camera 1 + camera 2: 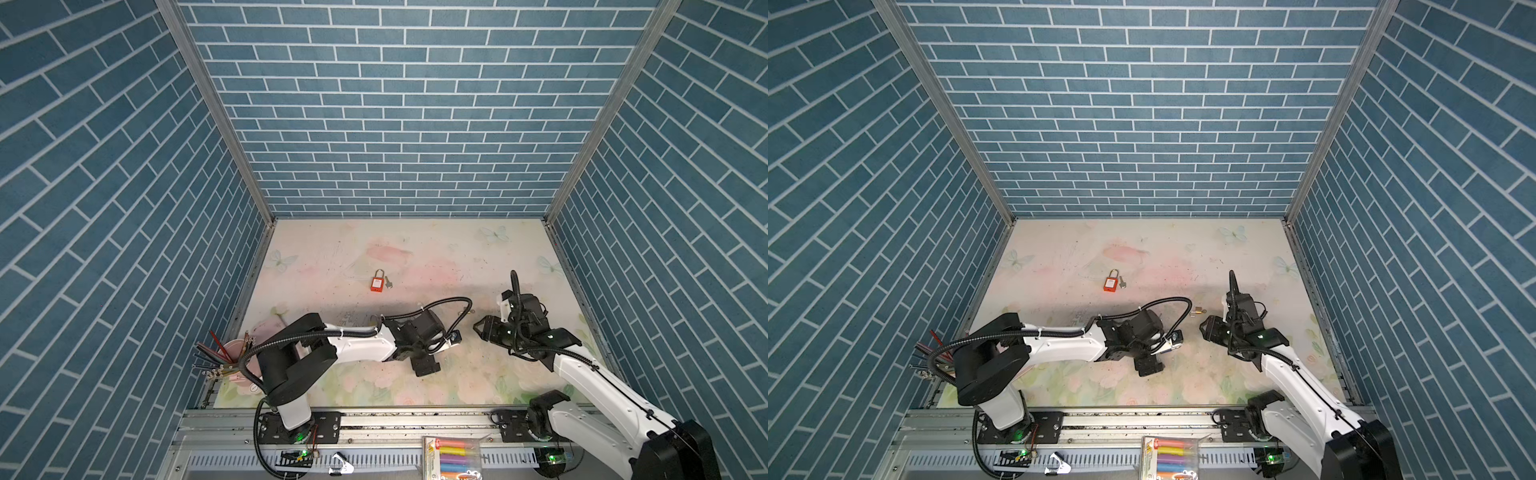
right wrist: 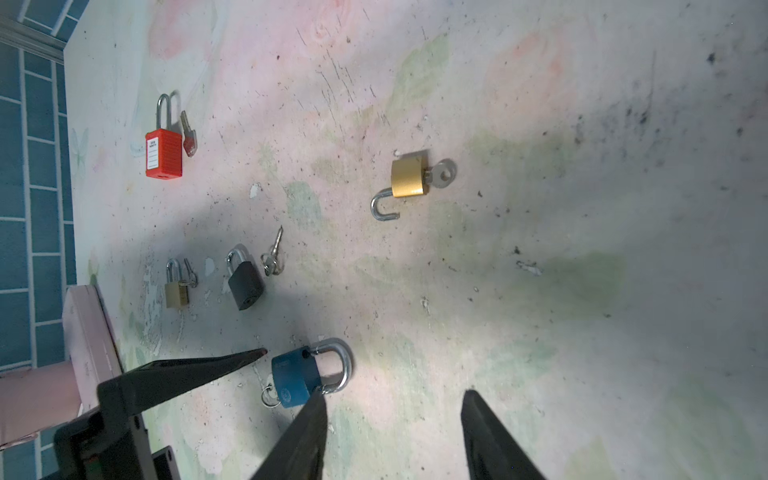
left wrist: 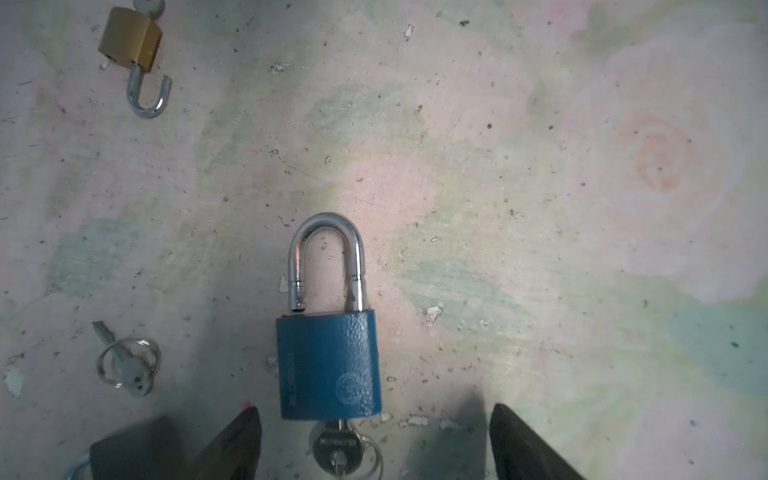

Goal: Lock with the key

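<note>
Left claw [image 3: 374, 409]: jaws wide apart, empty, black tapered fingers [image 3: 239, 446] flanking the key end of the blue padlock [image 3: 328, 365], not touching. Right claw [image 2: 394, 391]: jaws partly apart, empty; one fingertip [image 2: 311, 419] overlaps the shackle [image 3: 326, 220] foot, contact unclear. Padlock: flat on the desk [image 3: 540, 166] between both claws; with 12 o'clock at the back wall [image 1: 415, 124], long axis runs 9 to 3, shackle toward 3, key [image 3: 337, 451] toward 9. Body: pebbled blue paint, rectangular, round stamped seal [image 3: 349, 388]. Shackle: polished bright-metal U. Key: silver, round-headed, ringed.
</note>
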